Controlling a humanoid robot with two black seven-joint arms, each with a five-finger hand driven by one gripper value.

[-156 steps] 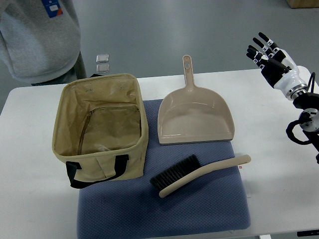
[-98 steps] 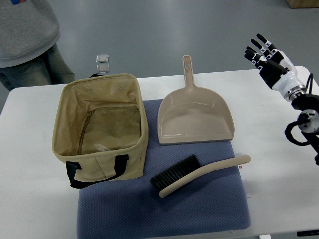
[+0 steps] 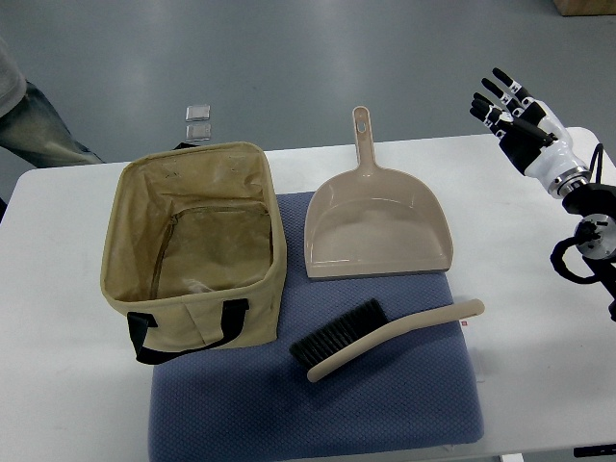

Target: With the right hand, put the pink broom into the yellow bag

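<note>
We see our right hand [image 3: 515,108] raised at the far right edge of the table [image 3: 520,241], fingers spread and holding nothing. The brush [image 3: 385,337] lies flat on the blue mat [image 3: 385,404], well apart from the hand, nearer to us and off to its left. Its long axis runs nearly left to right, tilted slightly: the dark bristles point left toward the bag [image 3: 192,250], the handle end points right toward our hand. The dustpan [image 3: 375,226] sits just beyond it. Only this hand shows, so it reaches the handle first, we judge
</note>
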